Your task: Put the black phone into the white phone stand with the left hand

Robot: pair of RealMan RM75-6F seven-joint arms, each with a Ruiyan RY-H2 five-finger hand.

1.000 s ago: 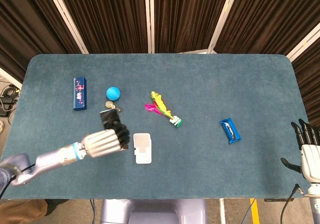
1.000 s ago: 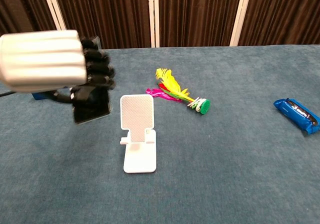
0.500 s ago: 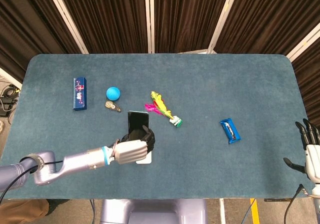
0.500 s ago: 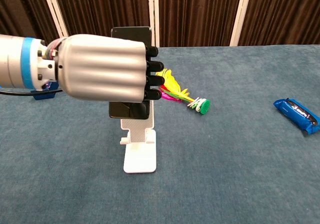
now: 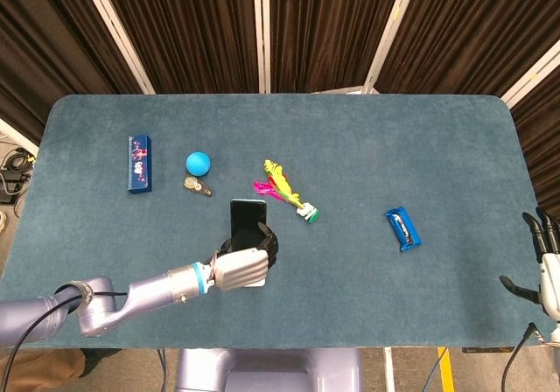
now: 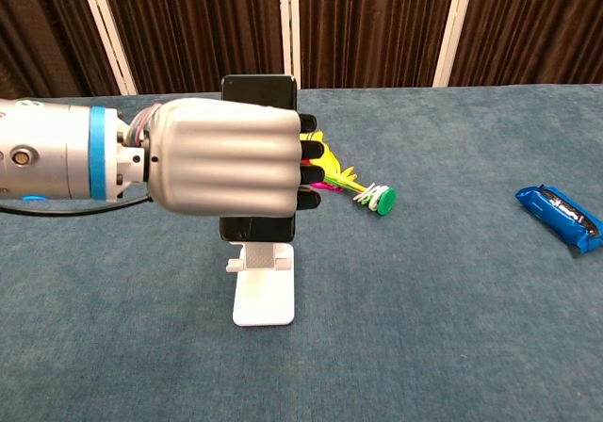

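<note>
The left hand [image 6: 226,158] is wrapped around the black phone [image 6: 258,90], holding it upright directly over the white phone stand [image 6: 263,295]. Since half a second ago the phone has sunk lower and moved right. The hand hides the stand's backrest. The right hand [image 5: 548,265], fingers spread, is cut off at the frame edge

- A blue rectangular box [image 5: 139,164] lies flat on the table [image 5: 367,138] at about 9 o'clock, its long side running up the table.
- A blue ball [image 5: 199,163] sits just right of the box, apart from it.
- A small metallic object [image 5: 197,185], too small to identify, lies just below the ball.
- A feathered shuttlecock [image 5: 285,190] with yellow and pink feathers and a green base [image 6: 381,199] lies near the centre.
- A blue snack packet [image 5: 402,228] lies toward 4 o'clock, well apart from the rest.
</note>
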